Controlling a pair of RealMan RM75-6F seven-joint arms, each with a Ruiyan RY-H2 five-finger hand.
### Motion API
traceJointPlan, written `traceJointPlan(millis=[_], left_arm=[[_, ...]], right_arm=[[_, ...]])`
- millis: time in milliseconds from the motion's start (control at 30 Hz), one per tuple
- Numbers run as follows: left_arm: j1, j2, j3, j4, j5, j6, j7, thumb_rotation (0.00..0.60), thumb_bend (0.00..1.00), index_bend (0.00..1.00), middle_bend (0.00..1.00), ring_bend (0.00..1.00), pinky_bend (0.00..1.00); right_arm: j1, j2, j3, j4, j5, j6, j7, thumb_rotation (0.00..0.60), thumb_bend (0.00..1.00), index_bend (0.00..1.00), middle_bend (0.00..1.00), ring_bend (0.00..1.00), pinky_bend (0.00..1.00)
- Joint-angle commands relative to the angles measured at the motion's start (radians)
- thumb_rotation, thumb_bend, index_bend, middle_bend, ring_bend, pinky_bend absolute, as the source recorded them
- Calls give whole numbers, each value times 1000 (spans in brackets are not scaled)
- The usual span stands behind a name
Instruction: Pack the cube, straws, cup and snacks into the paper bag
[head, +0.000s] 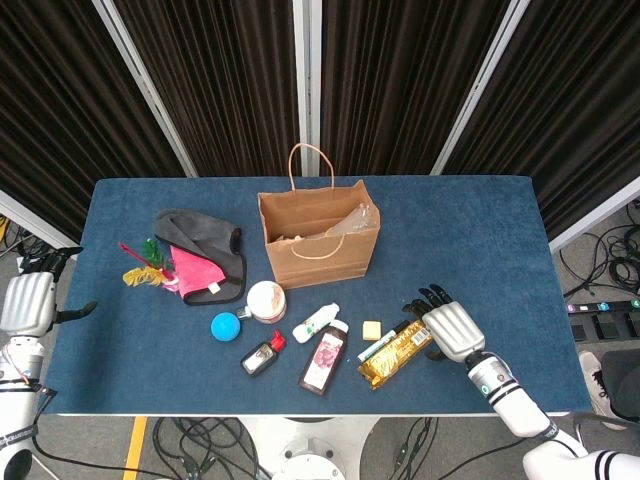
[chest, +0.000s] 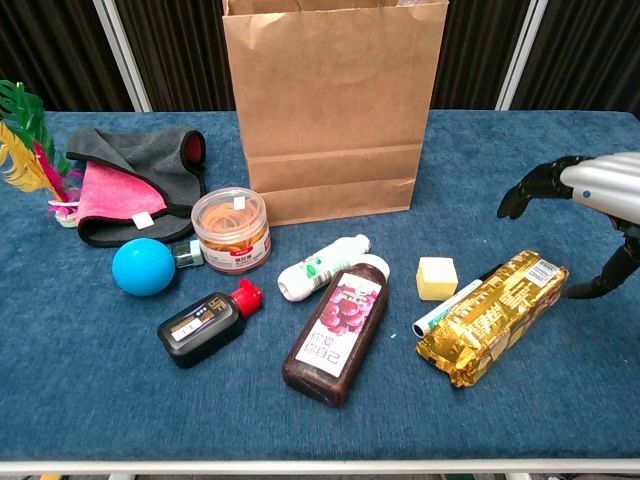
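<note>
Our right robot hand (head: 449, 327) hovers spread and empty just beside the gold snack pack (chest: 493, 315) lying on the surface (head: 480, 230) — we should close across its narrow width, then lift clear before swinging toward the paper bag (head: 318, 238).

The right hand (head: 448, 328) hovered low with fingers spread and empty; the left hand (head: 27, 302) hung off the table's edge, fingers loosely apart.
</note>
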Motion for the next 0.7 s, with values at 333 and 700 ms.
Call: traceJointPlan(millis=[333,700], left_arm=[[-4,-6,-4,27,-6,-9,-12,600,45,271,330,264,290],[1,-9,-2,43,-9,-11,-28,600,45,271,330,264,290]], right_arm=[[32,-68,10,61,43,-79,-42,600,0,258,257,97,99],[41,-102,5,70,75,-95,-121,600,53,484,378,275,243]])
